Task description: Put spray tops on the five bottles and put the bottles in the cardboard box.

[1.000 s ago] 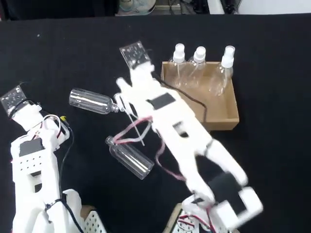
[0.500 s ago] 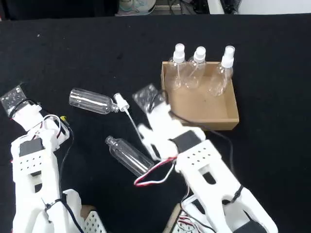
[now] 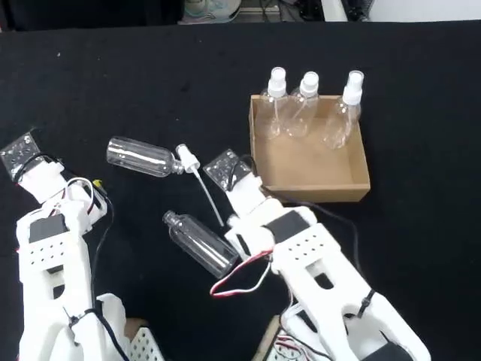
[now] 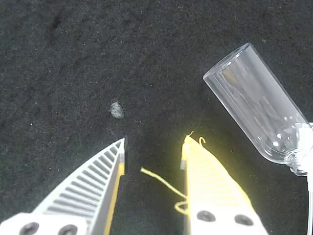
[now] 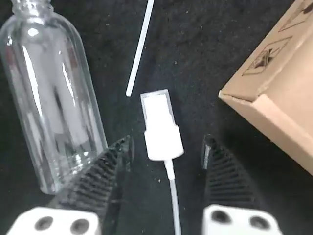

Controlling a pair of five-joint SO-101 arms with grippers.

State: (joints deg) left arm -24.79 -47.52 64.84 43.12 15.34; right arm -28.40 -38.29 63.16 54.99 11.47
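Three capped bottles (image 3: 304, 109) stand in the cardboard box (image 3: 310, 188). A clear bottle (image 3: 143, 156) lies on the black table with a spray top (image 3: 187, 158) at its neck, the tube (image 3: 210, 197) trailing toward me. A second, capless bottle (image 3: 200, 243) (image 5: 51, 93) lies nearer. My right gripper (image 3: 230, 179) (image 5: 166, 142) points down, open, with another spray top (image 5: 161, 128) lying between its fingers, the capless bottle on one side and the box corner (image 5: 274, 93) on the other. My left gripper (image 3: 30, 162) (image 4: 152, 147) is open over bare cloth beside the first bottle's base (image 4: 254, 107).
The loose tube end (image 5: 140, 49) lies just beyond the right gripper's spray top. A red and white cable (image 3: 240, 274) loops off the right arm near the capless bottle. The table's far edge (image 3: 240, 22) borders clutter behind.
The right arm has drawn back from beside the far bottle toward me and settled over a spray top between the capless bottle and the box. The left arm has stayed still.
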